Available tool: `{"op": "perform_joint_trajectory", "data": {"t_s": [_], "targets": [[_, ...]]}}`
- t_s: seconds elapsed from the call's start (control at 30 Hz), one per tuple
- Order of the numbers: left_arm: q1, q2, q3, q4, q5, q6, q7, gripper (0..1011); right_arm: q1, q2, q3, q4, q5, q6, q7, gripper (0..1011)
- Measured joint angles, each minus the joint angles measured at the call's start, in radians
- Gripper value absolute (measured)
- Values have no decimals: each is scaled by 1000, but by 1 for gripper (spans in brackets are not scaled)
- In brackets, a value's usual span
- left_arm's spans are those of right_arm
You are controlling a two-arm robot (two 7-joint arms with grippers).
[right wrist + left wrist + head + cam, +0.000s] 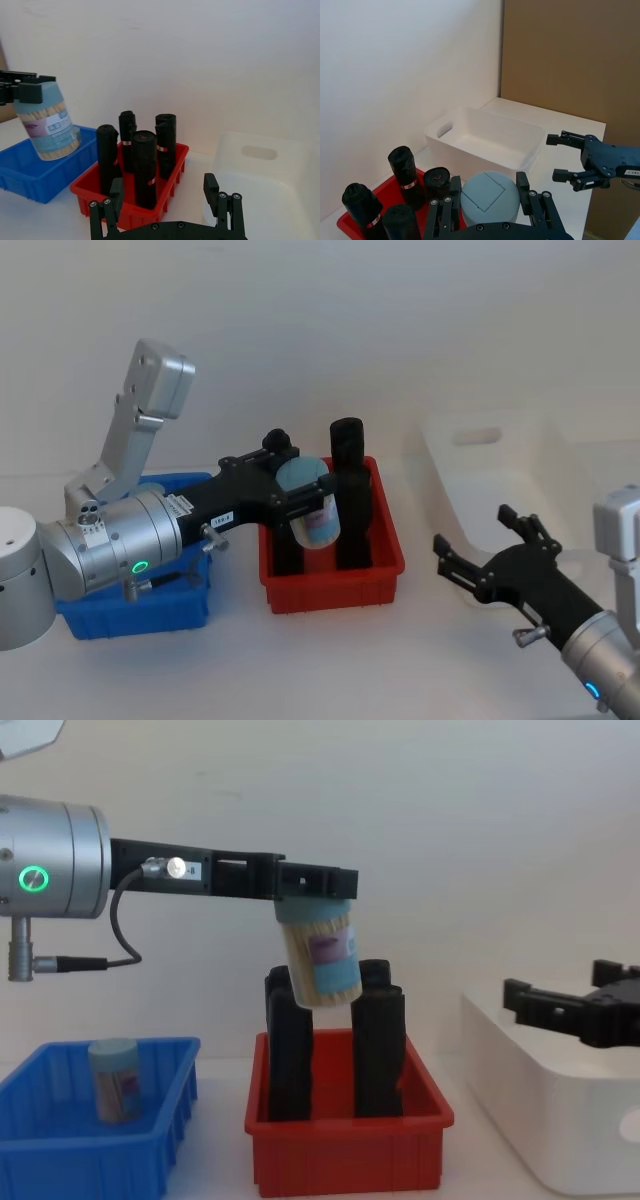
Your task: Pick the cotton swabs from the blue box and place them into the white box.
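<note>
My left gripper [316, 885] is shut on a cotton swabs jar [320, 955], gripping it at its pale lid [487, 197]. The jar [312, 502] hangs tilted in the air above the red bin, with its label toward the chest view. A second cotton swabs jar [113, 1080] stands upright inside the blue box [90, 1150] at the left. The blue box [140, 615] lies partly under my left arm. At the right sits the white box [480, 470]. My right gripper [470, 545] hovers open and holds nothing, near the white box's front.
A red bin [335, 585] stands between the blue box and the white box. It holds several tall black rolls [378, 1040] that rise to just below the held jar. A wall runs behind the table.
</note>
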Motion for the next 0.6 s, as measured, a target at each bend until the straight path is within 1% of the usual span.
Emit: {"op": "perform_joint_trajectory", "data": {"t_s": [0.27,0.4,0.43,0.5,0.6], "targets": [[-5,-2,2,-1,-4,3,-16,670,13,-8,-17,-12,-16,22,82,1002],[-6,-2,3,-1,-5,4,-21,670,23,-13,-29,-26,-24,37,136,1002],[-6,-2,3,-1,-5,4,-21,670,23,-13,-29,-26,-24,37,136,1002],[-6,-2,3,-1,-5,4,-23,670,31,-17,-36,-36,-29,51,173,1002],[-7,-3,3,-1,-6,4,-25,670,41,-21,-43,-47,-37,67,208,1002]]}}
